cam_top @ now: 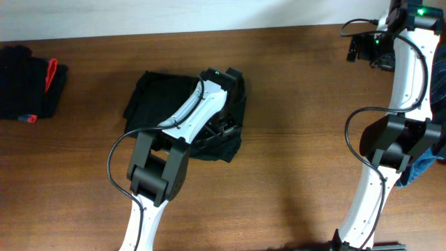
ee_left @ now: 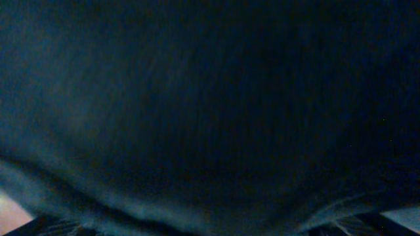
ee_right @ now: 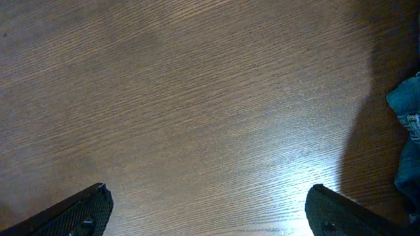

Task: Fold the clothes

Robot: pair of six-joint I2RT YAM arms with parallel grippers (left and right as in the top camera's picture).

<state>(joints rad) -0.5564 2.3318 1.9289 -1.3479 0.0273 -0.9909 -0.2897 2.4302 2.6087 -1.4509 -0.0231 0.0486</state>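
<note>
Black clothes (cam_top: 150, 94) are pressed by the wide-spread left gripper (cam_top: 221, 131). The right gripper (ee_right: 207, 211) is held agape, denim (ee_right: 407, 108) at 3 o'clock.

Even, fairly bright light is falling on the table (cam_top: 293, 104) in the overhead view, which is staying sharp from edge to edge. Faint, soft shadows are lying on the wood to the left of the right arm (cam_top: 401, 77).

The left wrist view is sitting almost wholly dark and blurred, with what seems to be black fabric (ee_left: 210, 98) filling it out of focus.

The right wrist view is rendering the wood grain crisply. A bright glare patch is glowing on the wood beside the right tool's (ee_right: 207, 206) right finger (ee_right: 341, 213). A dark shadow is running along the right edge by the blue denim (ee_right: 407, 111).
</note>
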